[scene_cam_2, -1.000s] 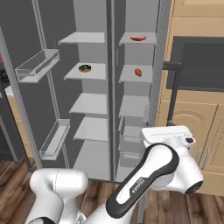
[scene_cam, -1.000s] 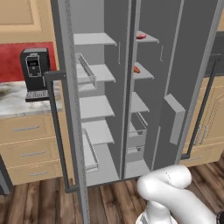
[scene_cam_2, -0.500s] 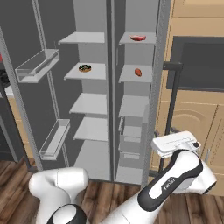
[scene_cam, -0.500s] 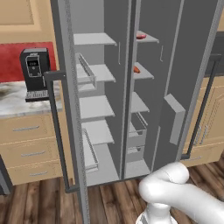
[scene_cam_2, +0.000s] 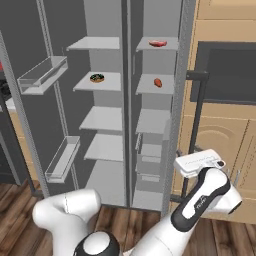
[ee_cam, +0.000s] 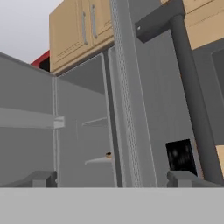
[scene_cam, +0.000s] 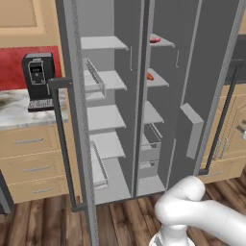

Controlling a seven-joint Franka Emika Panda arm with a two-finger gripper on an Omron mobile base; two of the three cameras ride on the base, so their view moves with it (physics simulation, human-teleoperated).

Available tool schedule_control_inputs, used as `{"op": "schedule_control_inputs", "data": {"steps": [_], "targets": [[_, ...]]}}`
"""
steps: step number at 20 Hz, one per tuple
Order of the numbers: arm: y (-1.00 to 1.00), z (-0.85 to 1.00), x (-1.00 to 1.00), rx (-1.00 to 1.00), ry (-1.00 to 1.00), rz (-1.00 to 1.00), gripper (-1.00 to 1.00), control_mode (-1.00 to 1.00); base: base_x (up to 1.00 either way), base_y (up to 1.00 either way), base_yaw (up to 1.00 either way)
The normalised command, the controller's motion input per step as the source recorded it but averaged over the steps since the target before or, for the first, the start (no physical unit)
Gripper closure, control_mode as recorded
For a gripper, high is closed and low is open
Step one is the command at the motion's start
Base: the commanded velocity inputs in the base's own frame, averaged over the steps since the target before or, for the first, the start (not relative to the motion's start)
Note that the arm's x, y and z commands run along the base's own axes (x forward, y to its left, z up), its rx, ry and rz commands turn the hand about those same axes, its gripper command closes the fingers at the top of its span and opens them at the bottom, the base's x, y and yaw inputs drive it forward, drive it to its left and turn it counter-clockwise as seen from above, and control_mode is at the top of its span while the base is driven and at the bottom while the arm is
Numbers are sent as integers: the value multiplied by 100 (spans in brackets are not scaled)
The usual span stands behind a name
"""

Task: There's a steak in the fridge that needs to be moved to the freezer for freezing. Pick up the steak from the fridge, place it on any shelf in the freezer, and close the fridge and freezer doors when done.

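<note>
steak (scene_cam_2: 158, 43) resting on the top shelf of the narrow freezer (scene_cam_2: 150, 65); the jaws, spread wide and holding nothing, face the outer side of the freezer door (ee_cam: 153, 96) beside its handle (ee_cam: 189, 78), probably to push it shut.

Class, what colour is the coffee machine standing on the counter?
The coffee machine is black, clearest in the left base view.

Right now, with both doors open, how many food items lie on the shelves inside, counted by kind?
Steak: 1
Small orange-red food: 1
Dark round food: 1
Total: 3
</note>
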Motion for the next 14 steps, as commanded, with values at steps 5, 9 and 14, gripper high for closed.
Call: {"op": "schedule_control_inputs", "data": {"steps": [5, 9, 14], "targets": [[-1, -30, 46, 0, 1, 1, -100, -100, 0, 0, 0], [-5, -32, 56, -2, 4, 0, -100, -100, 0, 0, 0], [-18, -11, 38, -4, 5, 0, -100, -100, 0, 0, 0]]}}
